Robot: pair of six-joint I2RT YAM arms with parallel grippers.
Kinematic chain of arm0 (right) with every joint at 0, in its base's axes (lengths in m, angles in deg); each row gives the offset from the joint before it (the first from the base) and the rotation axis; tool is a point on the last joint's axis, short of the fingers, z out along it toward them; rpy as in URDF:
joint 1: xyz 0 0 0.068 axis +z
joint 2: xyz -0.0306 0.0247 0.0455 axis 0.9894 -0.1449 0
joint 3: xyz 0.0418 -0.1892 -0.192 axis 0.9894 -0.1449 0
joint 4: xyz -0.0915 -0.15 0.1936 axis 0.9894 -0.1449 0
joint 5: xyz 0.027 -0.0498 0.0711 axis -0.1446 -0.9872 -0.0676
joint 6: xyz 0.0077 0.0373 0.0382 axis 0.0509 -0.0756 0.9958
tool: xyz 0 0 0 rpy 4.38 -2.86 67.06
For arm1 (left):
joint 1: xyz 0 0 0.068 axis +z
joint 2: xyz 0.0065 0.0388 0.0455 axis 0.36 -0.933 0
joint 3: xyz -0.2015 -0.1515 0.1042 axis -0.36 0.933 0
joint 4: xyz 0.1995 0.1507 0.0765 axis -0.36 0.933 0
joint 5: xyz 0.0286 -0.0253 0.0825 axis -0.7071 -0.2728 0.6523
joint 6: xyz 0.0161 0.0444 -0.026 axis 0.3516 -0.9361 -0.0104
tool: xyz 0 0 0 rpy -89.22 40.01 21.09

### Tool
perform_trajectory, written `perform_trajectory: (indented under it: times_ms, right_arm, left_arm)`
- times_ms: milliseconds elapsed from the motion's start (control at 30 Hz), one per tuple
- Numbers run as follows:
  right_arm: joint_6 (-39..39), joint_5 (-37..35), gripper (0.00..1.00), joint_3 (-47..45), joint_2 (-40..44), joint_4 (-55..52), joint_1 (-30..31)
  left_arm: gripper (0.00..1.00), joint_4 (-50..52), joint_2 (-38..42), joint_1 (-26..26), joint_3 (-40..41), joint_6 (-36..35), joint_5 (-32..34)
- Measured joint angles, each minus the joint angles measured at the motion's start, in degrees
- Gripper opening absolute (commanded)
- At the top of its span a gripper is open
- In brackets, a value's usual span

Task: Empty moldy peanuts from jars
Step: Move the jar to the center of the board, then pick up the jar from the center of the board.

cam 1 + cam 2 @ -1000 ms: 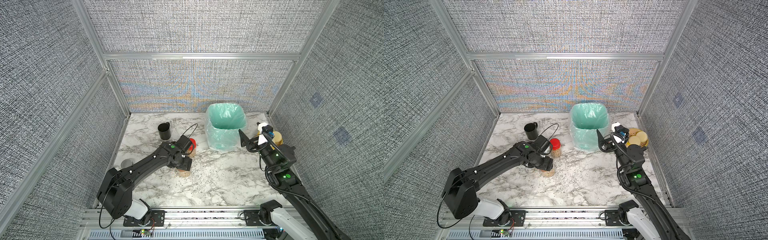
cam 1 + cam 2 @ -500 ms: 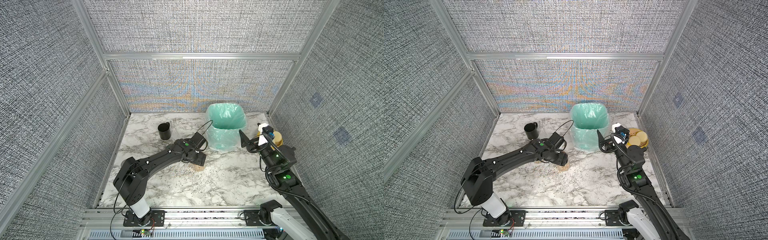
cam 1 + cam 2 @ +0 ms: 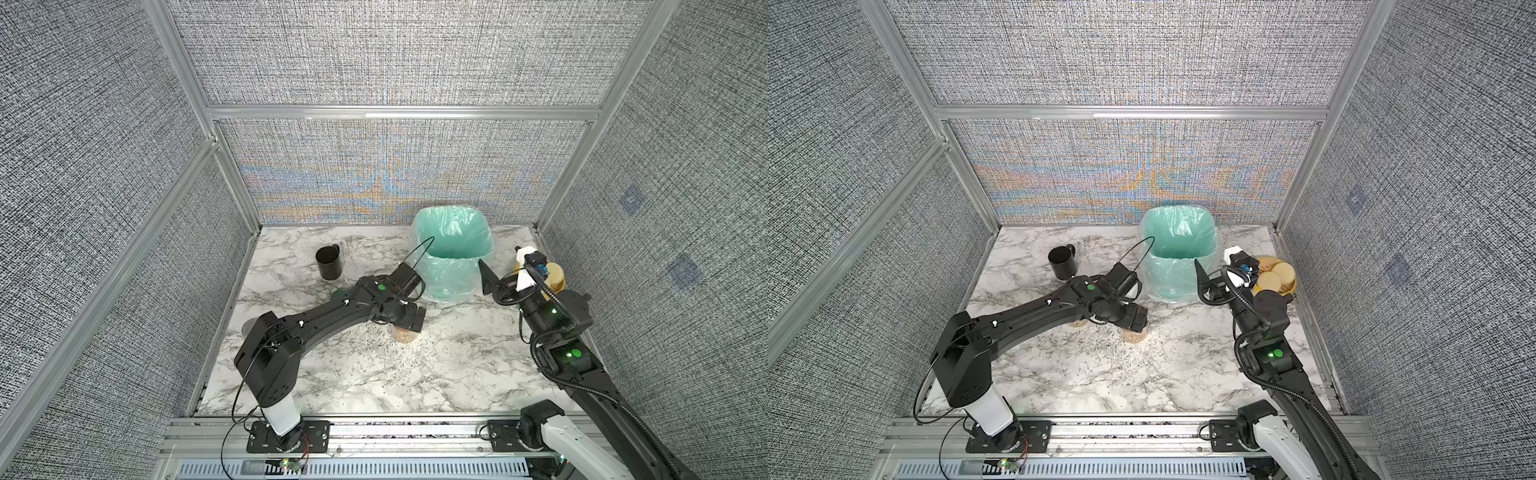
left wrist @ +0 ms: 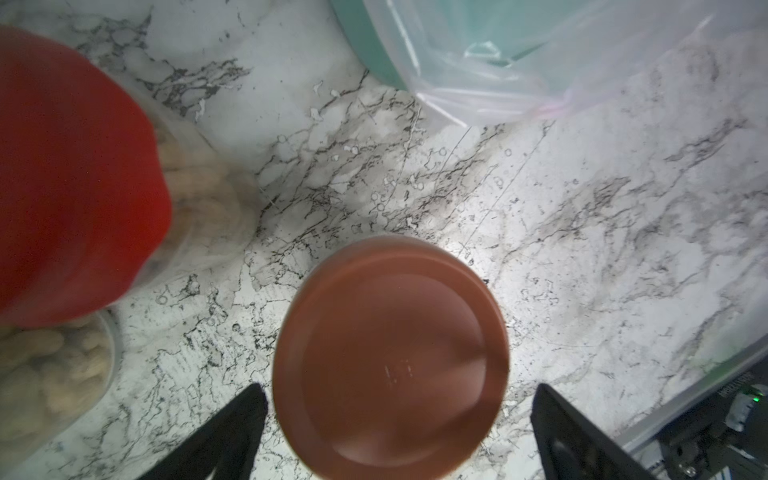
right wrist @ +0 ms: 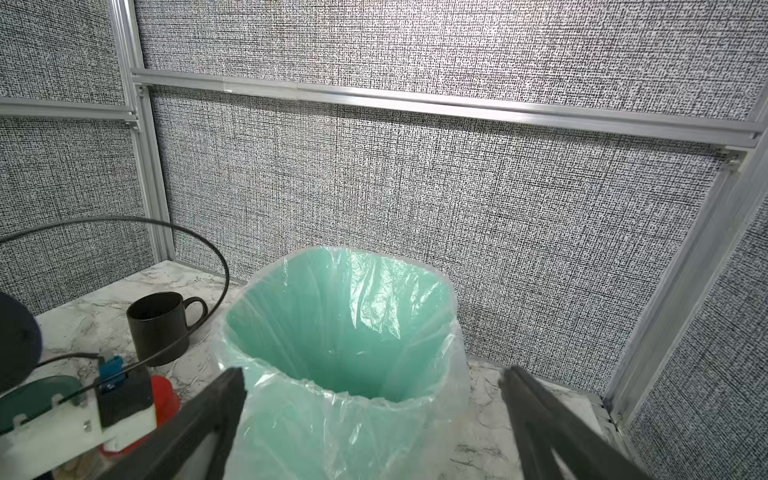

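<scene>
While the left gripper (image 4: 397, 392) hangs straight over the terracotta-lidded jar (image 4: 390, 361), its two black fingers (image 4: 232, 432) stand wide apart, one on each side of the lid. A strip of marble shows between one finger and the lid, and the other finger stands just beside its edge, so nothing is clasped. The jar stands upright on the marble table (image 3: 374, 374), in front of the green-lined bin (image 3: 449, 278). It is near the red-lidded jar (image 4: 70, 178), whose clear wall shows moldy peanuts (image 4: 199, 195). The left arm stretches from the front left rail diagonally toward the bin, wrist bent down. The right gripper (image 5: 372, 372) hovers raised at the bin's right side, facing its mouth, fingers spread wide and empty.
</scene>
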Motion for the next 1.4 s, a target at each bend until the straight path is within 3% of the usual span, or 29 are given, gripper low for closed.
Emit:
perform_trajectory:
  times_ms: [167,500,933,1100,1400]
  right_arm:
    - [-0.3,0.9,0.98,3.4,-0.2,-4.4,0.0]
    - [-2.2,10.4,0.98,18.1,-6.8,-21.0,2.7]
    - [-4.3,12.7,0.98,32.4,-20.5,-46.5,13.8]
    - [-3.5,12.2,0.98,33.4,-25.2,-52.4,18.6]
    - [-0.8,10.0,0.98,39.5,-39.5,-58.5,27.0]
  left_arm:
    - [1.0,-3.9,7.9,0.0,4.4,-1.7,1.0]
    - [1.0,-15.8,28.2,0.0,24.6,-0.1,7.1]
    - [0.99,-33.3,37.8,-0.9,47.5,-6.8,6.6]
    - [0.99,-36.4,44.3,-0.8,52.5,-5.4,12.2]
    - [0.99,-36.0,51.6,-0.8,56.2,-6.4,15.9]
